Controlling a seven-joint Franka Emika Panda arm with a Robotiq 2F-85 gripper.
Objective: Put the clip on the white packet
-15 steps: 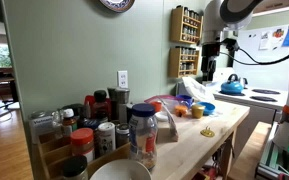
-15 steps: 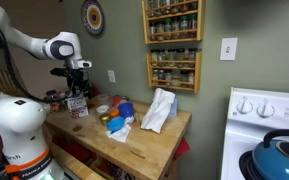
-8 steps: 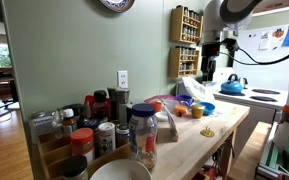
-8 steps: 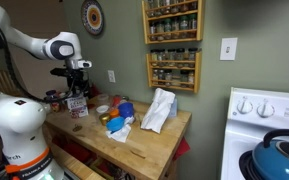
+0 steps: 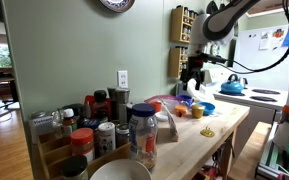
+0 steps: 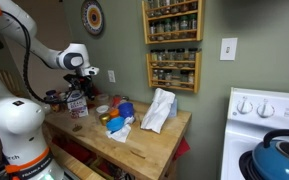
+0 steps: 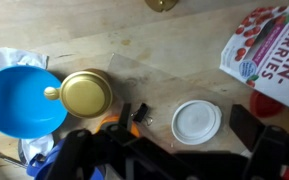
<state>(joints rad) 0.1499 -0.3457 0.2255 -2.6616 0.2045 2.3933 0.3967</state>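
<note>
One black clip point(image 7: 135, 117) lies on the surface point(image 7: 184, 50) at eleven o'clock from the claw point(image 7: 174, 158), whose jaws stand apart, empty.

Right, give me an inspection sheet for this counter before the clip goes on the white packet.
Surface: wooden counter, crowded.
Job's things: white packet standing on the counter; small black clip lying beside the gold lid.
Clutter: blue bowl, white lid, red berry bag, jars.
Gripper: gripper above the counter, looks open, nothing held.
Cables: dark cable looping off the arm.
Surroundings: spice racks, blue kettle on the stove, wall outlet.
</note>
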